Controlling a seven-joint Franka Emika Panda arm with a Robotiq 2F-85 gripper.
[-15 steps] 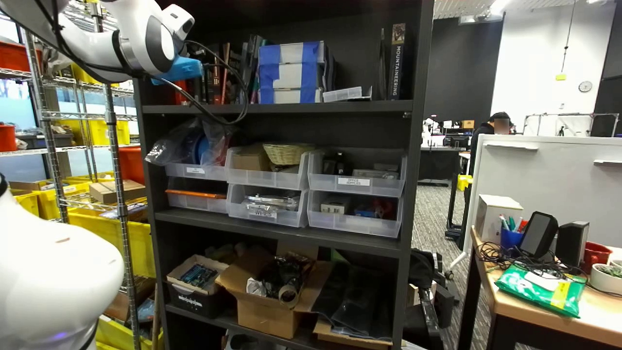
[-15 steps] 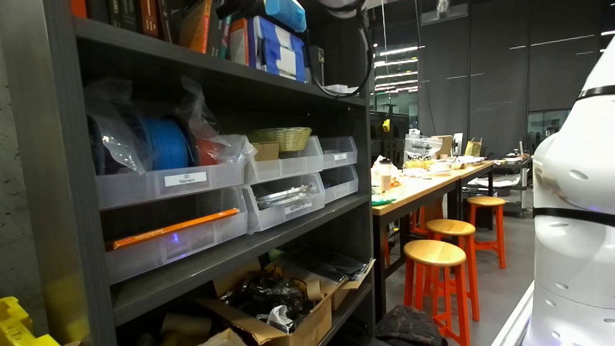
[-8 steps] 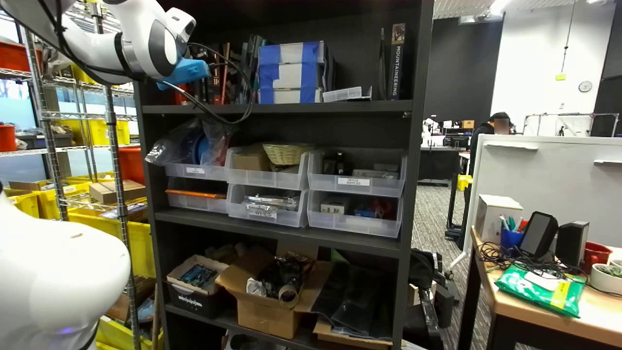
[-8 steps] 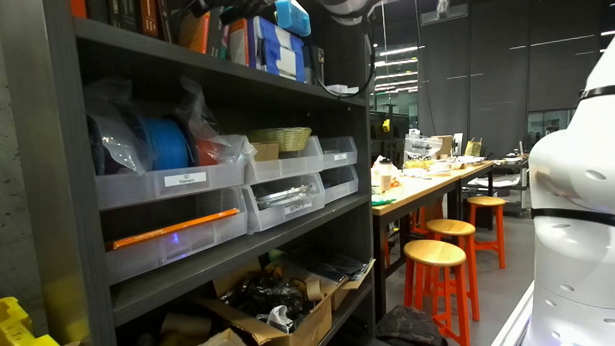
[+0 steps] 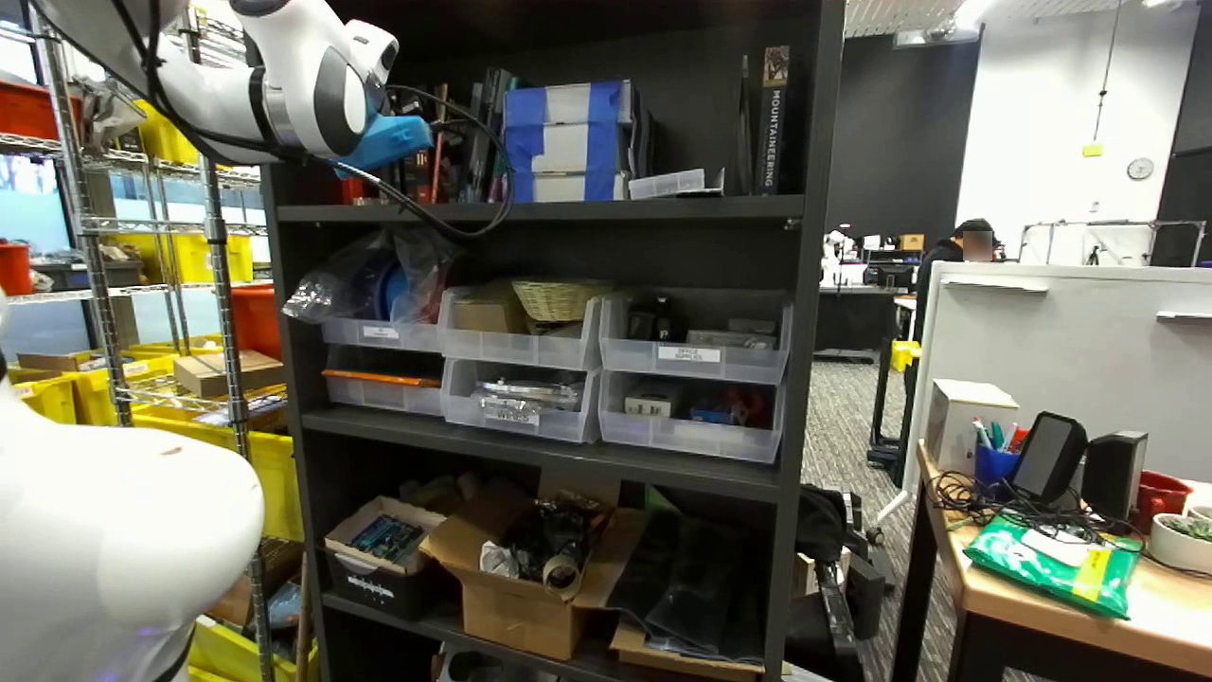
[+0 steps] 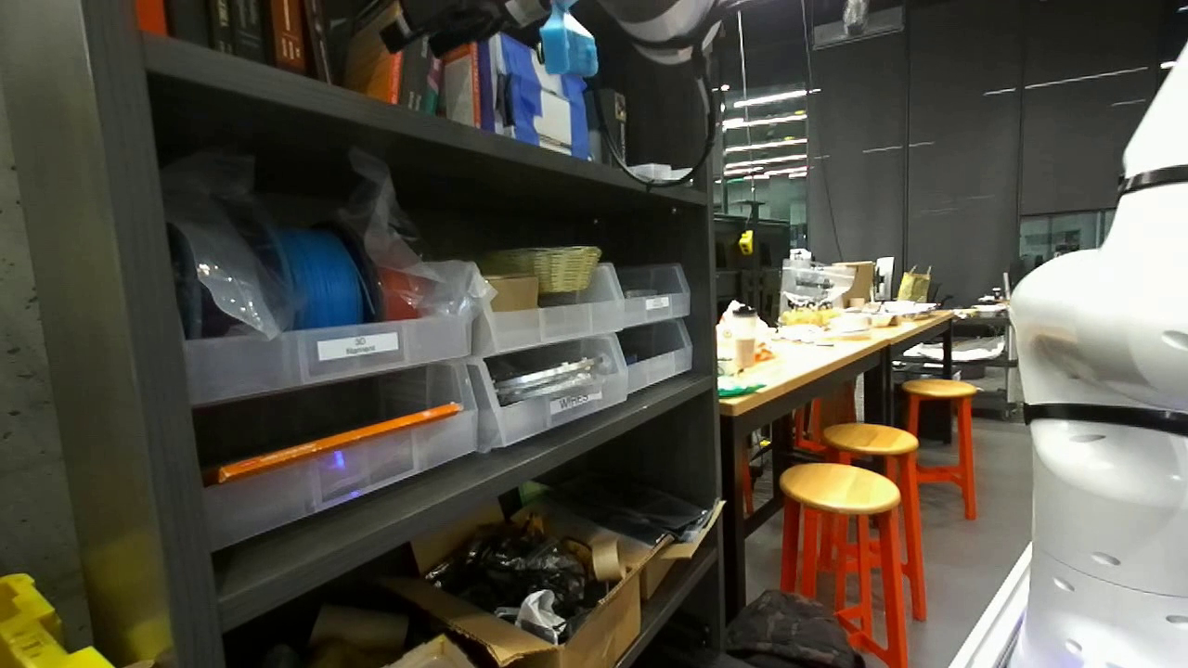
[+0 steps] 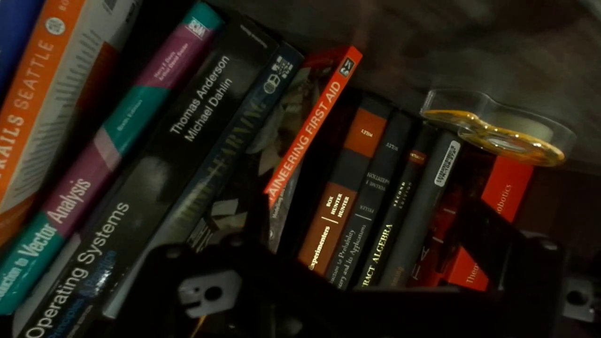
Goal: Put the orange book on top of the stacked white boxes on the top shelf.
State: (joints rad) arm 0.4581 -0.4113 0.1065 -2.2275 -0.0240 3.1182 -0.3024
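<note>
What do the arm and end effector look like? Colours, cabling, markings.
The arm is white and rounded, with dark grey joint trim, black bands, looping black cables and a bright blue block toward its end. The end effector is black, with pierced grey plates. I can't make out any lettering on either.

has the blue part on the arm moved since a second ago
Yes: in an exterior view, the blue part has shifted right, toward the stacked white boxes.

A gripper hangs near books and boxes on the top shelf, above bins; stools line a table.
</note>
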